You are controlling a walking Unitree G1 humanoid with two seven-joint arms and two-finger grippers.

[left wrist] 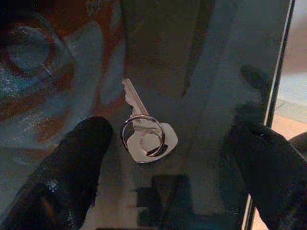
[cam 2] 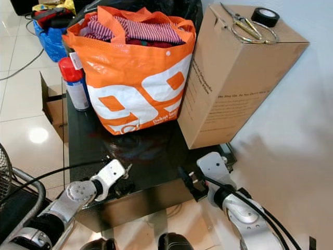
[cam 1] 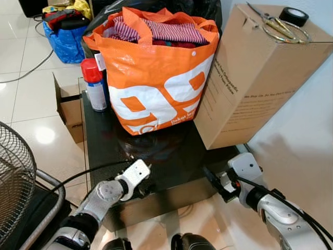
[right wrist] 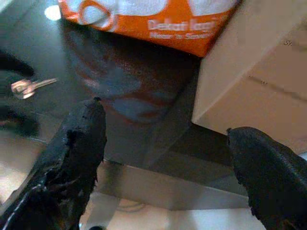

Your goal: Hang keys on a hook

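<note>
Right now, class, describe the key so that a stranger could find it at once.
Start at the big orange bag on the black glossy table. In front of it, near the table's front edge, lies the key between the left gripper's open jaws: small, silver, flat, on a split ring.

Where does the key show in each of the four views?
Left wrist view: key lies flat between the open left gripper fingers.
Right wrist view: on the black table, off to one side.
Right eye view: small glint beside the left gripper.
Left eye view: too small to tell.
Shared landmark: orange bag.
</note>
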